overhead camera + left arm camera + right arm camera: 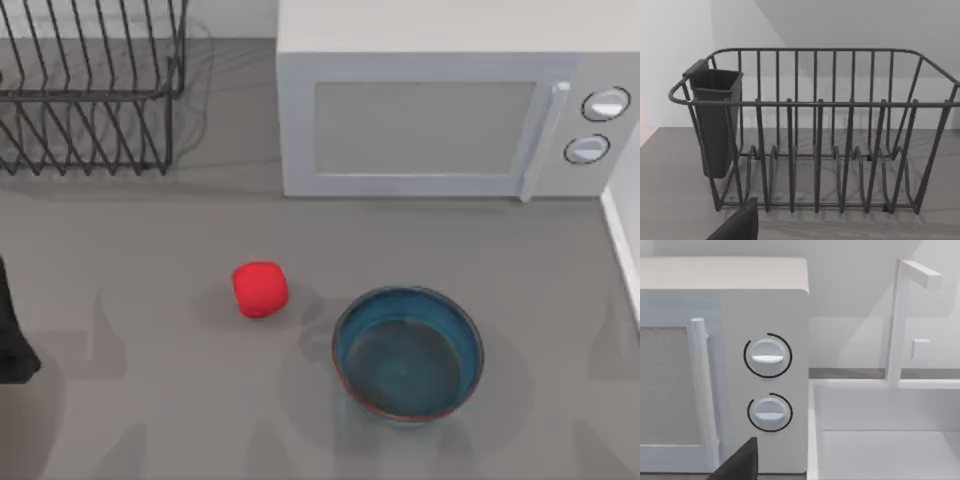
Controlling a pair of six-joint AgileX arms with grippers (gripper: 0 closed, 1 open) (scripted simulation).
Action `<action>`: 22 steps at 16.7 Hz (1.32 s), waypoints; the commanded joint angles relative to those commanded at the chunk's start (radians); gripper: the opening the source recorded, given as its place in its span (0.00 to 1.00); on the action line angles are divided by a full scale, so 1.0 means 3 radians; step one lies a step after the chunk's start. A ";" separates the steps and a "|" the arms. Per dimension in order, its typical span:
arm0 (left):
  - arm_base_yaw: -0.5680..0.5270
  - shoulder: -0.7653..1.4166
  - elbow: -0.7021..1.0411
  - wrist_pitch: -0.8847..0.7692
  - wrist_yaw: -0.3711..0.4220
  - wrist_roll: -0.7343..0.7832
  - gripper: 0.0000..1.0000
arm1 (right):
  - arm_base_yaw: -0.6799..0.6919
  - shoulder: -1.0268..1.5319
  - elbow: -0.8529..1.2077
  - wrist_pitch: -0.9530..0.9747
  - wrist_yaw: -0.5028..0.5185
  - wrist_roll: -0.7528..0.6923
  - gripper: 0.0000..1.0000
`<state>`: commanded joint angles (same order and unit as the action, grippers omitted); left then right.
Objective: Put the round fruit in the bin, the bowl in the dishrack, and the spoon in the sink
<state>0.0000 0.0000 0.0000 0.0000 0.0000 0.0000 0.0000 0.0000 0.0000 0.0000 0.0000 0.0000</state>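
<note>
The left arm (14, 340) sits parked at the tabletop's left edge, a dark shape in the top view. In the left wrist view a black part of the left claw (740, 225) juts in; whether it is spread or pressed together cannot be told. The right wrist view shows a like black piece of the right claw (740, 462), its state equally unclear.

Ahead of the left claw stands one dishrack (815, 150), black thin wire with upright prongs and a dark cup hung on one end. It sits at the far left of the tabletop (150, 230).

One red fruit (260, 289), smooth and slightly blocky, lies near the middle, apart from everything. Just to its right sits one bowl (408, 352), upright, glossy blue-teal inside with a thin reddish-brown rim, much wider than the fruit.

Behind them stands one pale grey microwave (430, 120) with two round knobs. Beside it, on the right, is a white sink (885, 440) with a faucet (900, 320).
</note>
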 joint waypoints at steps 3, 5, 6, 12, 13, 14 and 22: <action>-0.0010 0.0030 0.0022 -0.0017 -0.0001 0.0012 1.00 | 0.0000 0.0000 0.0000 0.0000 0.0000 0.0000 1.00; -0.0063 0.0186 0.0136 -0.0103 -0.0004 0.0072 1.00 | 0.0000 0.0000 0.0000 0.0000 0.0000 0.0000 1.00; -0.0105 0.0310 0.0228 -0.0171 -0.0007 0.0119 1.00 | 0.0000 0.0000 0.0000 0.0000 0.0000 0.0000 1.00; -0.0510 0.1580 0.1205 -0.0870 -0.0032 0.0576 1.00 | 0.0000 0.0000 0.0000 0.0000 0.0000 0.0000 1.00; -0.0595 0.1862 0.1426 -0.1024 -0.0037 0.0672 1.00 | 0.0000 0.0000 0.0000 0.0000 0.0000 0.0000 1.00; -0.0682 0.2157 0.1658 -0.1187 -0.0042 0.0772 1.00 | 0.0000 0.0000 0.0000 0.0000 0.0000 0.0000 1.00; -0.1390 0.4732 0.3687 -0.2568 -0.0058 0.1592 1.00 | 0.0000 0.0000 0.0000 0.0000 0.0000 0.0000 1.00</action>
<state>-0.4171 1.4197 1.1060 -0.7703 -0.0173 0.4776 0.0000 0.0000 0.0000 0.0000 0.0000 0.0000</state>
